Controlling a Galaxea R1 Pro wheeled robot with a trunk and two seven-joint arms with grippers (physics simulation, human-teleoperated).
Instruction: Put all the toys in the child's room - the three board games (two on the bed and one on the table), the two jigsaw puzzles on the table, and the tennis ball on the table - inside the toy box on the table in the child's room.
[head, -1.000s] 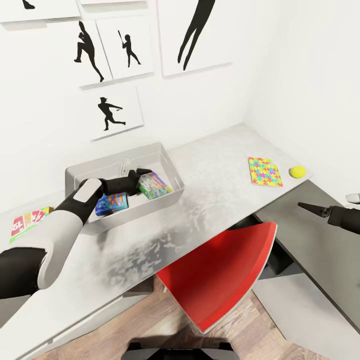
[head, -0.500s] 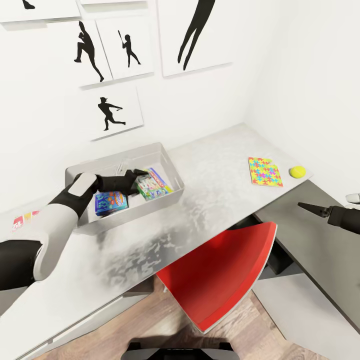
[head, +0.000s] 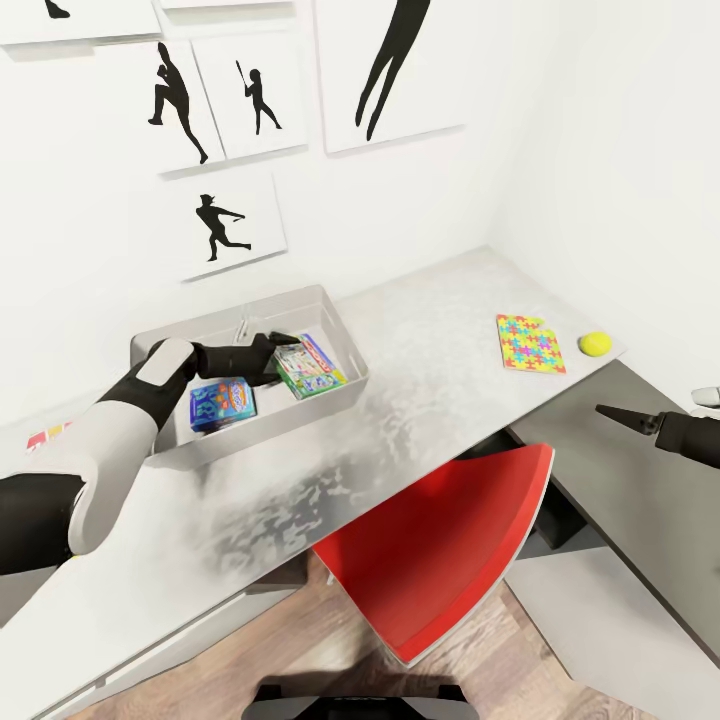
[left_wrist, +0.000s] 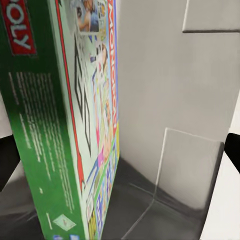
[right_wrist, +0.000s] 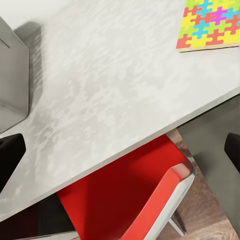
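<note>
The light grey toy box (head: 342, 338) stands on the table (head: 430, 370). A small blue board game (head: 222, 403) and a green-white board game (head: 311, 369) lie inside it. My left gripper (head: 272, 346) is inside the box beside the green-white game (left_wrist: 55, 125), open (left_wrist: 120, 155), with its fingers wide apart. A third board game (head: 44, 437), red and white, peeks out past my left forearm. A jigsaw puzzle (head: 530, 343) (right_wrist: 210, 25) and the tennis ball (head: 595, 343) lie at the table's right end. My right gripper (head: 622, 416) hovers open (right_wrist: 122, 150) off the table's right front corner.
A red chair (head: 440, 545) is tucked under the table's front edge, between my arms. A lower dark grey cabinet (head: 620, 500) sits under my right gripper. White walls with black athlete prints (head: 215, 225) close the back and right sides.
My left gripper has drawn back a little from the green-white game, which stays in the toy box. My forearm now covers more of the red-and-white game. The right arm has not moved.
</note>
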